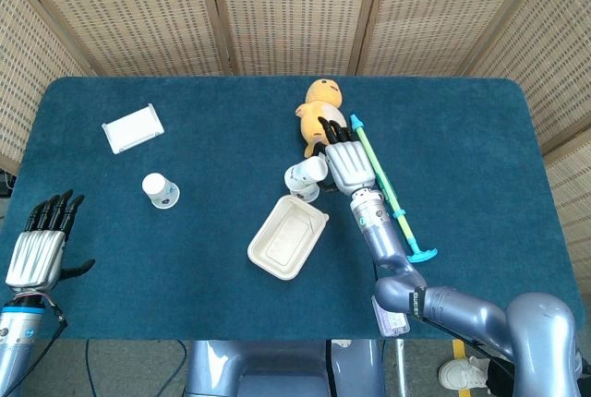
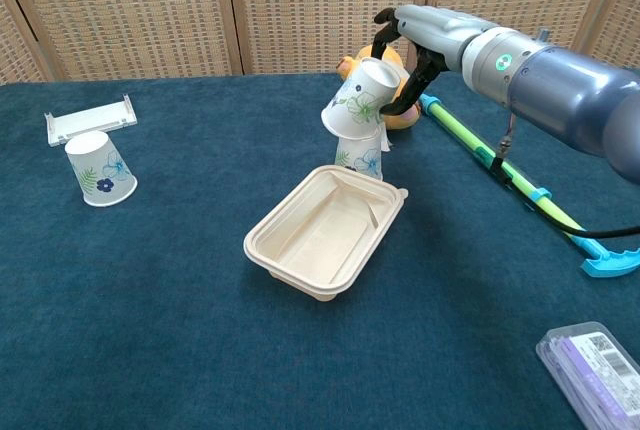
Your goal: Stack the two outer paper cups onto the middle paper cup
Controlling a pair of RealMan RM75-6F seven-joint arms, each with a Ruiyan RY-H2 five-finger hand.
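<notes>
My right hand (image 2: 412, 42) (image 1: 347, 161) grips an upside-down floral paper cup (image 2: 358, 102) (image 1: 307, 174), tilted with its base toward the upper right. The cup's rim rests on or just over the middle paper cup (image 2: 363, 159) (image 1: 303, 193), which stands upside down behind the food container; whether the two touch I cannot tell. Far to the left, a third upside-down paper cup (image 2: 100, 168) (image 1: 160, 190) stands alone. At the table's near left corner, my left hand (image 1: 39, 246) hovers with fingers stretched out and holds nothing.
A beige food container (image 2: 325, 232) (image 1: 287, 236) lies open just in front of the middle cup. Behind the right hand sits a yellow duck toy (image 1: 320, 106), with a green-and-blue stick (image 2: 500, 164) to its right. A white flat holder (image 2: 88, 120) lies further off, and a purple packet (image 2: 600, 370) at the table's near edge, to the right.
</notes>
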